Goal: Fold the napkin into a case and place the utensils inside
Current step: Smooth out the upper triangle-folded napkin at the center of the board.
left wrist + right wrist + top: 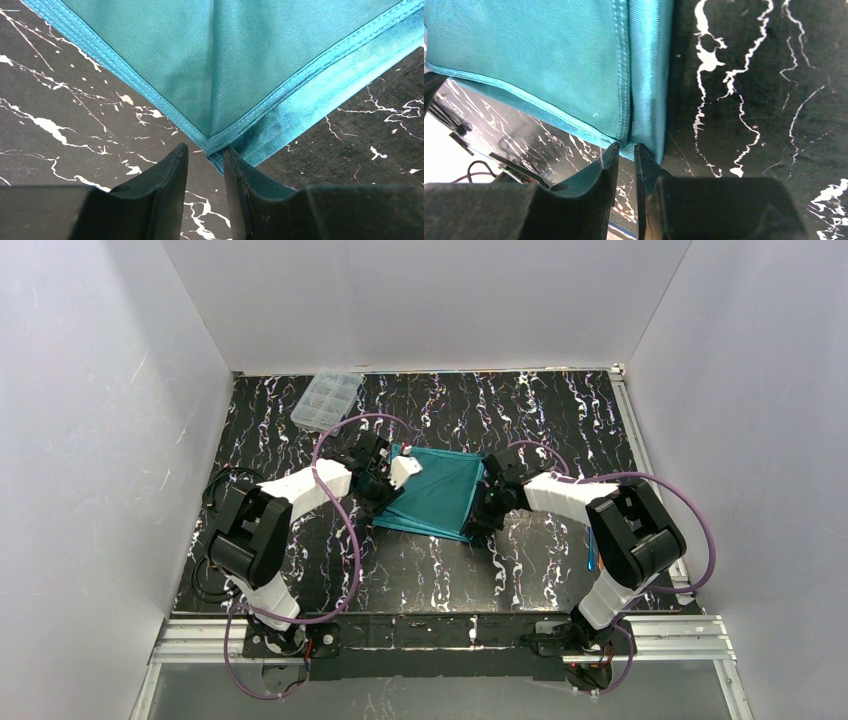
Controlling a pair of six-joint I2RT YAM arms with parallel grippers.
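The teal-green napkin lies folded in two layers on the black marbled table, with its lighter hem showing. My left gripper is at its left side. In the left wrist view the napkin's corner points into the gap of that gripper, whose jaws are a little apart with table showing between them. My right gripper is at the near right corner. In the right wrist view the napkin's corner sits at the tips of the right gripper, whose jaws have a narrow gap. A thin blue piece, perhaps a utensil, lies beside the right arm.
A clear plastic compartment box stands at the back left of the table. White walls close in the left, back and right sides. Purple cables loop over the table near both arms. A metal rail runs along the near edge.
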